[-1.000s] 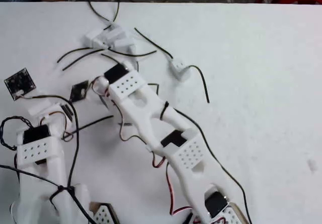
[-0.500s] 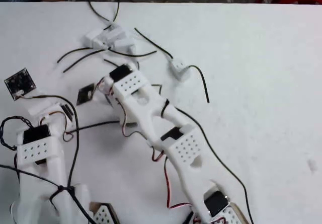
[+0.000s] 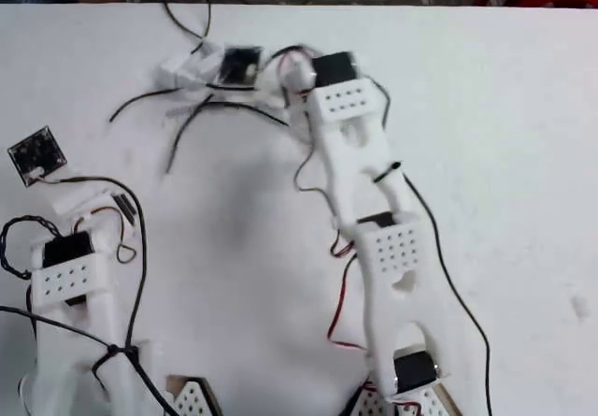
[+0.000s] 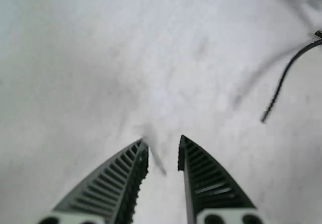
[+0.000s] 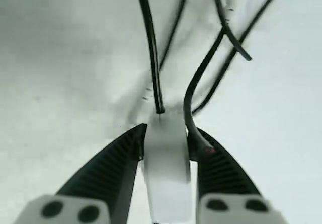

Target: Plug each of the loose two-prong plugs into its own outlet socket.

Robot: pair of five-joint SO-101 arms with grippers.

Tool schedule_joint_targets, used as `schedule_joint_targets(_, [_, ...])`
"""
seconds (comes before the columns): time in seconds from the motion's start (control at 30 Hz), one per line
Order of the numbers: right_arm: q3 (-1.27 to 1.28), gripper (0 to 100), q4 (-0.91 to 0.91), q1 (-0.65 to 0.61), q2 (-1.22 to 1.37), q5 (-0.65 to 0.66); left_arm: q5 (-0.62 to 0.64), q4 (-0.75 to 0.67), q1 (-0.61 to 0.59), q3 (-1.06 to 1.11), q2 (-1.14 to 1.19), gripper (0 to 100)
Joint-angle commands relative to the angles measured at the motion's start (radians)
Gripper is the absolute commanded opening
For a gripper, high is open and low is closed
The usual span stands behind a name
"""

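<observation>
— Right hand [image 5: 168,131]?
— Clamped on a white plug [image 5: 168,168], one finger on each flank, with a black wire [image 5: 151,48] running out of its tip. Told by the right wrist view.
— And from above?
— Right arm [image 3: 374,192] stretched to the far side of the counter [image 3: 523,154], wrist blurred, just beside a clump of white pieces [image 3: 182,68]. Grip hidden there under the wrist.
— Left hand [image 4: 162,142]?
— Parted a little, holding nothing, over bare counter. From above, left arm [image 3: 70,280] at the near corner, well apart from the clump.
— Counts?
— Two arms. One plug in the grip. Beyond it in the right wrist view, about four black strands [image 5: 221,38], crossing. Two wire ends [image 4: 282,78] at the edge of the left wrist view. White pieces in the clump too smeared to count. One small black board [image 3: 35,152] carried by the left arm.
</observation>
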Motion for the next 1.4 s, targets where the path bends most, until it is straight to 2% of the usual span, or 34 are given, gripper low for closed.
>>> schedule_joint_targets(0.0, [-0.041, 8.4, -0.177, 0.051, 0.048, 0.011, 0.011, -0.02, -0.005, -0.006, -0.025, 11])
schedule_joint_targets(0.2, [-0.043, 11.7, -0.203, 0.071, 0.16, 0.008, 0.011, -0.02, -0.005, -0.006, -0.025, 11])
schedule_joint_targets(0.33, [-0.06, 24.3, -0.12, 0.099, 0.134, -0.052, 0.009, -0.02, -0.005, -0.006, -0.025, 11])
schedule_joint_targets(0.47, [-0.157, 34.4, 0.025, 0.124, 0.062, -0.052, 0.008, -0.02, -0.005, -0.006, -0.025, 12])
schedule_joint_targets(0.6, [-0.311, 34.8, 0.168, 0.143, -0.01, -0.054, 0.008, -0.021, -0.002, -0.006, -0.025, 12])
schedule_joint_targets(0.7, [-0.43, 34.8, 0.243, 0.157, -0.048, -0.06, 0.006, -0.052, 0.042, 0.008, -0.027, 12])
schedule_joint_targets(0.83, [-0.554, 34.8, 0.249, 0.193, -0.107, -0.061, 0.006, -0.13, 0.097, 0.037, -0.03, 12])
schedule_joint_targets(0.97, [-0.543, 34.8, 0.249, 0.231, -0.229, -0.063, 0.008, -0.189, 0.113, 0.023, -0.03, 12])
schedule_joint_targets(1.1, [-0.545, 34.8, 0.249, 0.254, -0.371, -0.176, 0.008, -0.236, 0.113, -0.051, -0.031, 12])
schedule_joint_targets(1.23, [-0.545, 34.8, 0.249, 0.257, -0.524, -0.285, 0.008, -0.186, 0.108, -0.203, -0.088, 12])
schedule_joint_targets(1.37, [-0.545, 34.8, 0.249, 0.257, -0.673, -0.361, 0.006, -0.06, 0.113, -0.356, -0.285, 12])
